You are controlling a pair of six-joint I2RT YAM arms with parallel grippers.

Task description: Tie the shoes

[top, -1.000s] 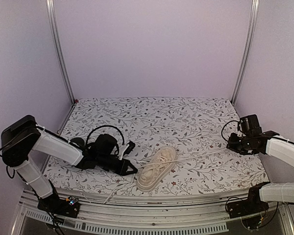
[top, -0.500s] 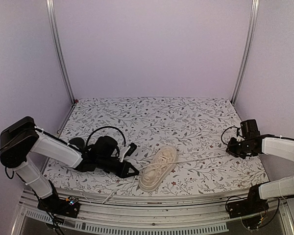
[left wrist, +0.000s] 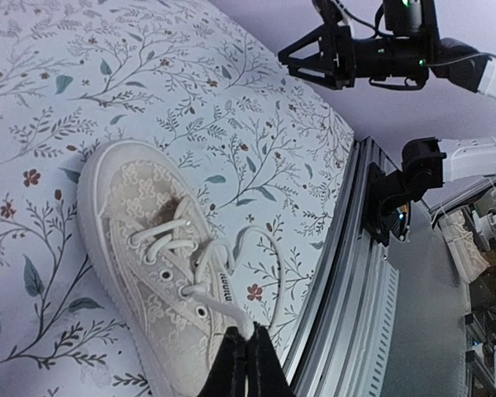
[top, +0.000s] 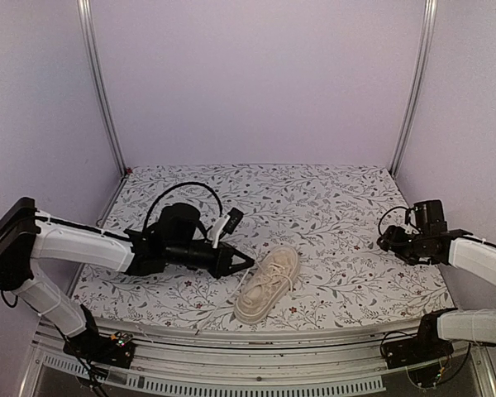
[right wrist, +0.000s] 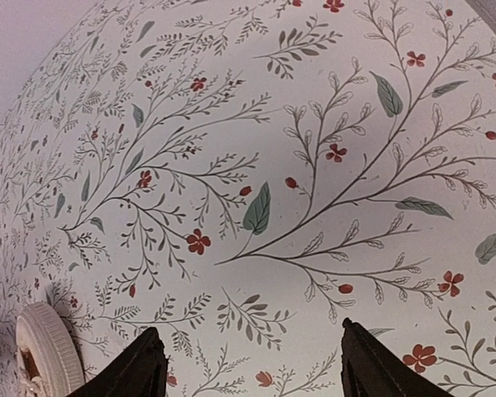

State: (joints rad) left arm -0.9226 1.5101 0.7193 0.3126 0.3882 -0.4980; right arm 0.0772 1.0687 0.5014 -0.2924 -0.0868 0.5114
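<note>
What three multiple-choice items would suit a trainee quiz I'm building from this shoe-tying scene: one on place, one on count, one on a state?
1. Where does the sneaker lie on the table?
A. Near the front edge, about mid-width.
B. Against the back wall.
C. In the far right corner.

2. How many shoes are in view?
A. Three.
B. One.
C. Two.

3. How does the right pincer stand?
A. Shut on a lace.
B. Shut on the sneaker's heel.
C. Open, holding nothing.

Key:
1 A: the top view shows it close to the near edge, between the two arms.
2 B: only one cream sneaker shows in any view.
3 C: its wrist view shows the fingers wide apart with only the table between them.
</note>
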